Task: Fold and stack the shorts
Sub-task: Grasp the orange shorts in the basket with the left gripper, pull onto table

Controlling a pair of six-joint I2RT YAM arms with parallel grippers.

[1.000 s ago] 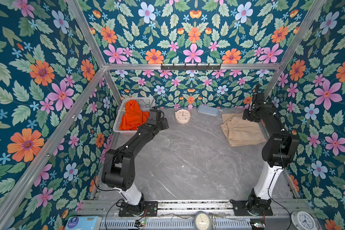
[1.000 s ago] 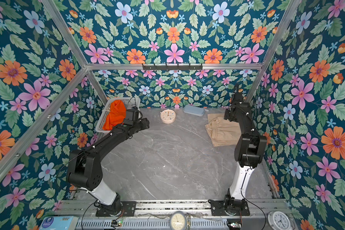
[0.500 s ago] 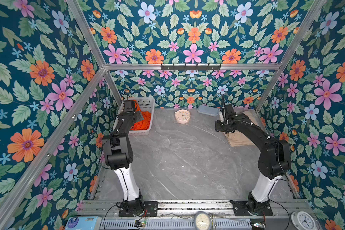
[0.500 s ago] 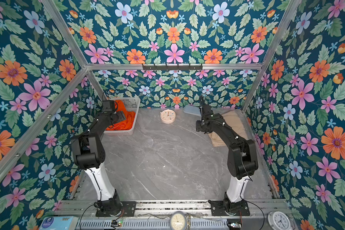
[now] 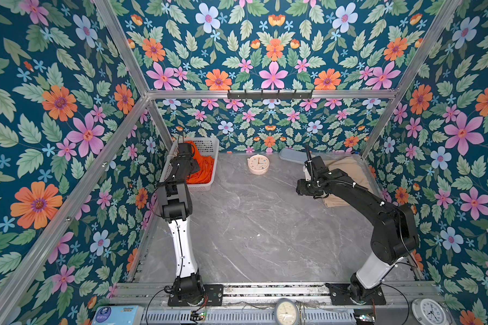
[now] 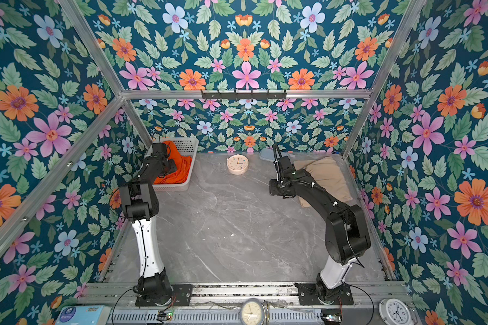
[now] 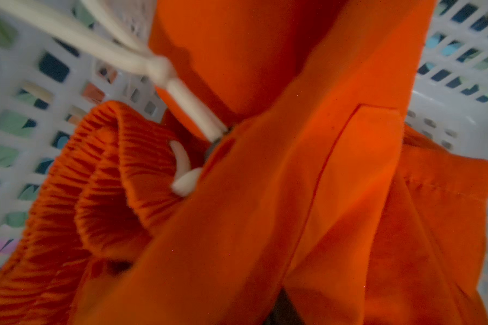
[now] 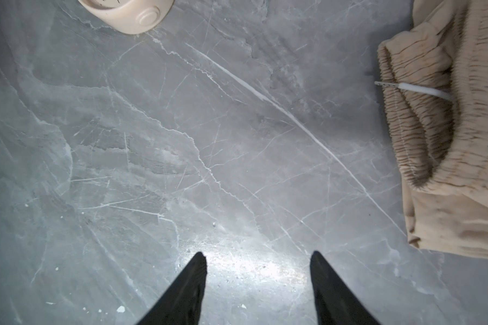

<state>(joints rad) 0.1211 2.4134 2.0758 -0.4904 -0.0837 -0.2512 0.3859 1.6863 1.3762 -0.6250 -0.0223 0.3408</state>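
The orange shorts [image 5: 204, 168] [image 6: 181, 168] lie bunched in a white basket [image 5: 209, 143] at the back left. My left gripper [image 5: 188, 153] [image 6: 164, 153] reaches down into the basket and is shut on them. In the left wrist view the orange shorts [image 7: 265, 197] cover the jaws, with the gathered waistband and white drawstring [image 7: 181, 92] showing. The beige shorts [image 5: 347, 171] [image 6: 327, 174] [image 8: 448, 140] lie on the table at the back right. My right gripper [image 5: 302, 188] [image 8: 258, 254] hovers open over bare table just left of them, holding nothing.
A pink clock [image 5: 258, 164] [image 8: 130, 14] lies at the back centre of the grey marble table [image 5: 251, 225]. A flat blue-grey thing [image 5: 292, 154] sits against the back wall. Floral walls close in three sides. More clocks [image 5: 286, 312] sit on the front rail.
My left arm swung from beside the basket into it, and its gripper shut on the orange cloth. My right arm came away from over the beige shorts, leftward over the table.
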